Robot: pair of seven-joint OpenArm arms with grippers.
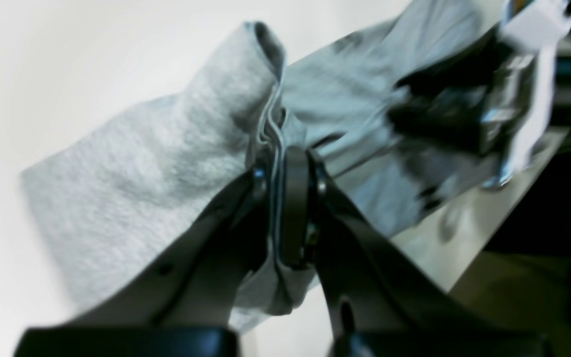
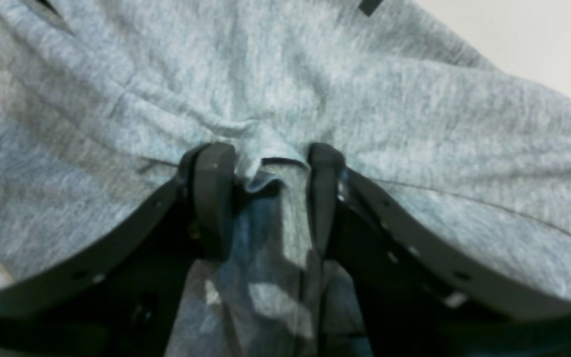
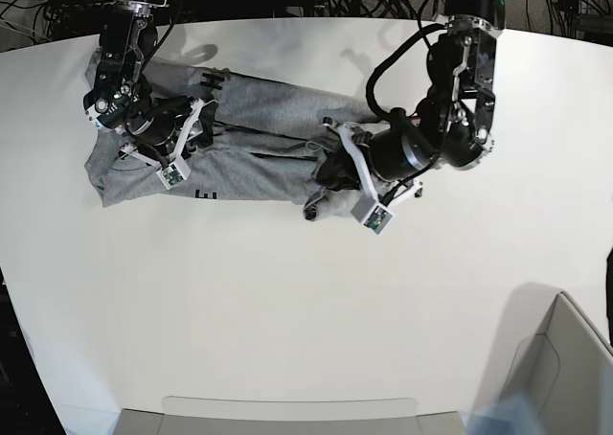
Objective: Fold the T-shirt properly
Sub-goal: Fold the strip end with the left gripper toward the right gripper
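Pinching the T-shirt [image 1: 132, 173] hem, the left pincer [image 1: 280, 208] is closed; the right pincer [image 2: 270, 198] gapes over cloth.

Left pincer [image 1: 281, 198] clamped on bunched T-shirt [image 1: 156, 168] edge; grey cloth drapes over white table [image 1: 28, 74].

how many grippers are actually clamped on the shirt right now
1. The left gripper is shut on a bunched edge of the T-shirt. The right gripper stands open over the cloth at the other end.
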